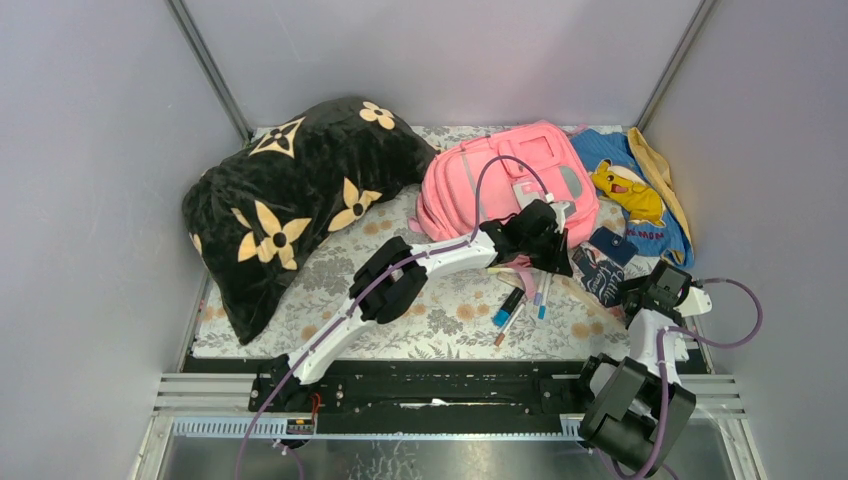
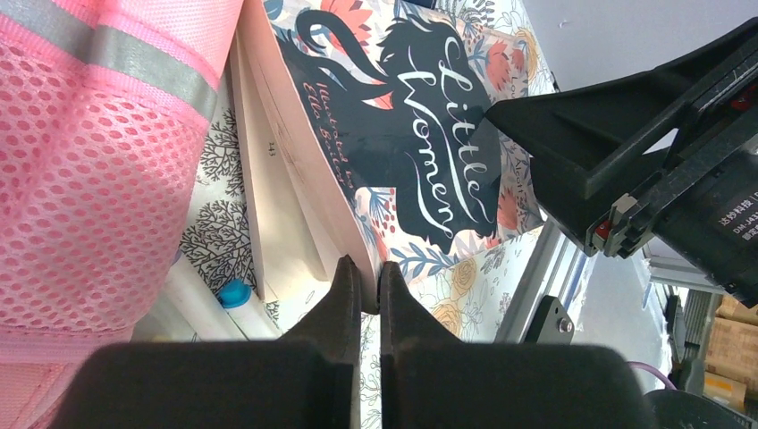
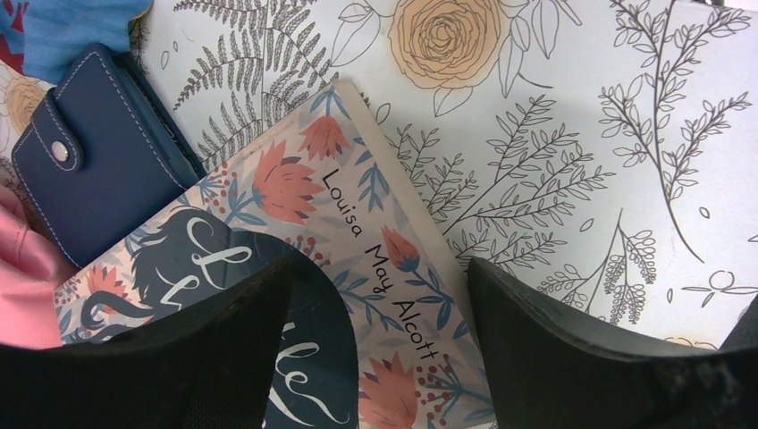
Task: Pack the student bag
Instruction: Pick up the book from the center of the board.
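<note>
The pink student bag (image 1: 500, 180) lies at the back middle of the table; its pink mesh pocket (image 2: 89, 179) fills the left of the left wrist view. A "Little Women" book (image 1: 600, 278) lies just in front of the bag on the right. My left gripper (image 1: 548, 250) is shut, its fingertips (image 2: 349, 281) pinching the corner of the book (image 2: 402, 134). My right gripper (image 1: 655, 290) is open and empty, its jaws spread just above the book's other end (image 3: 357, 241).
A navy wallet (image 1: 612, 245) lies by the book (image 3: 98, 179). Several pens (image 1: 515, 305) lie in front of the bag, one with a blue cap (image 2: 234, 293). A black flowered pillow (image 1: 290, 200) sits back left. A blue cartoon cloth (image 1: 630, 190) sits back right.
</note>
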